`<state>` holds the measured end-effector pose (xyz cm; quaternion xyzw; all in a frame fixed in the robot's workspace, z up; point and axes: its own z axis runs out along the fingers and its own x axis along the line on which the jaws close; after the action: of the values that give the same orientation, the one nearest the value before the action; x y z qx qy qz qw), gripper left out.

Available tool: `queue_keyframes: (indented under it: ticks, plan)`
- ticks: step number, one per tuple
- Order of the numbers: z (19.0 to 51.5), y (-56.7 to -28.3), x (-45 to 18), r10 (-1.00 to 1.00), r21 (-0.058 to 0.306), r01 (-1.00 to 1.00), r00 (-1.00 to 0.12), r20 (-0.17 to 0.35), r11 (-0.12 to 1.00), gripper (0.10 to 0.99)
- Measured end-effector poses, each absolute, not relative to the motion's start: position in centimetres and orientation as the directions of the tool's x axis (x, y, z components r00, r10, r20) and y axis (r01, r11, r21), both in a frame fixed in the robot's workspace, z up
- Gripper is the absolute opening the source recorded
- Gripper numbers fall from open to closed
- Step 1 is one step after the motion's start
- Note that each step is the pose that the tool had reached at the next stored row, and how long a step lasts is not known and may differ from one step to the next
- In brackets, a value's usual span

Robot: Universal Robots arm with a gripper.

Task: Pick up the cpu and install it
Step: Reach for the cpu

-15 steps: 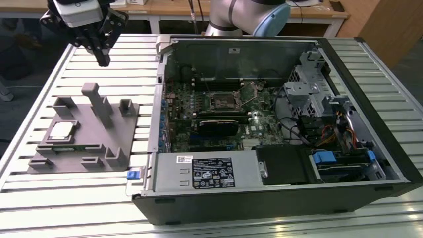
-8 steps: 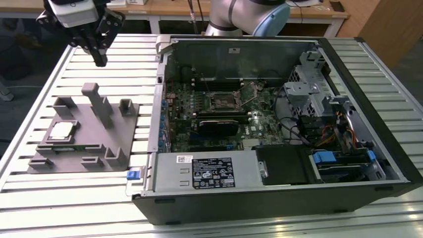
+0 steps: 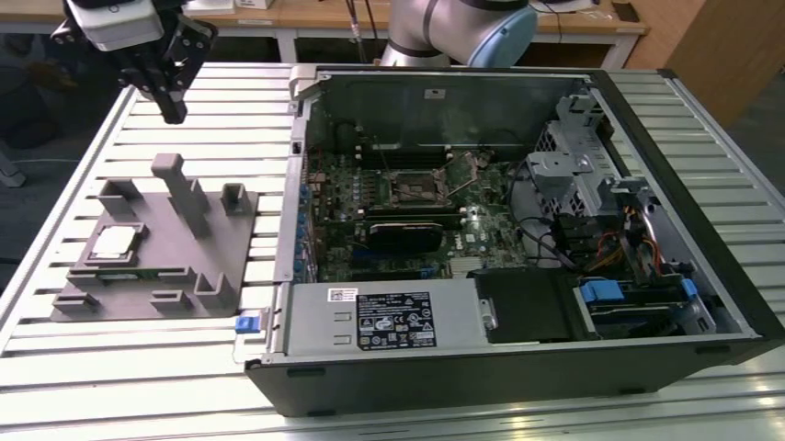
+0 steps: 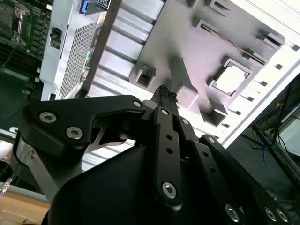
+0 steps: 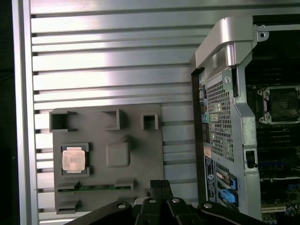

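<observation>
Gripper (image 3: 171,112) is up in the air on the exterior view's left. It sits over the far right part of the grey fixture on the slatted aluminium table (image 3: 123,367), beside the open computer case (image 3: 491,377). In both wrist views the 2 black fingers are pressed together at the tips with nothing between them (image 4: 163,90) (image 5: 160,183). It touches nothing.

The cpu (image 3: 113,242) lies flat in a square pocket of the fixture, pale metal top up, on the side away from the case. In the first wrist view the cpu (image 5: 74,160) sits squarely in the pocket's dark rim, well apart from the fingertips. The fixture's raised centre block (image 5: 118,153) lies between the two. In the second wrist view the cpu (image 4: 233,78) is seated the same way, past that block from the tips.

The fixture (image 5: 140,159) lies flat on the table (image 5: 117,61), just beside the case's rear panel (image 5: 220,117). It carries several upright blocks, the tallest (image 3: 184,197) near its middle.

The case lies on its side with the side panel off and the motherboard (image 3: 368,207) exposed. The CPU socket (image 3: 414,186) shows as a dark square frame with a metal rim near the board's middle, and the cpu is not in it. The first wrist view shows the same socket (image 5: 282,104). The power supply (image 3: 381,317) sits along the case's near wall.
</observation>
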<state>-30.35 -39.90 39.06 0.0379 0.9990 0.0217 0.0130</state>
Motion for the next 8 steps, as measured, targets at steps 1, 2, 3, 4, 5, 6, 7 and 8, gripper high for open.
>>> queue_keyframes:
  ticks: [1, 2, 3, 4, 5, 6, 7, 8]
  plan:
    - [39.05, -39.90, -30.46, 0.076, 0.044, 0.075, -0.997, -0.024, 0.996, 0.106]
    - [39.05, -39.89, -30.58, 0.076, 0.044, 0.075, -0.997, -0.024, 0.996, 0.106]
    - [39.04, -39.89, -30.71, 0.076, 0.044, 0.075, -0.997, -0.024, 0.996, 0.106]
    - [39.04, -39.89, -30.83, 0.076, 0.044, 0.075, -0.997, -0.024, 0.996, 0.106]
    - [39.03, -39.89, -30.96, 0.076, 0.044, 0.075, -0.997, -0.024, 0.996, 0.106]
    - [39.03, -39.89, -31.09, 0.076, 0.044, 0.075, -0.997, -0.024, 0.996, 0.106]
    - [39.03, -39.89, -31.21, 0.076, 0.044, 0.075, -0.997, -0.024, 0.996, 0.106]
    - [39.02, -39.89, -31.33, 0.076, 0.044, 0.075, -0.997, -0.024, 0.996, 0.106]
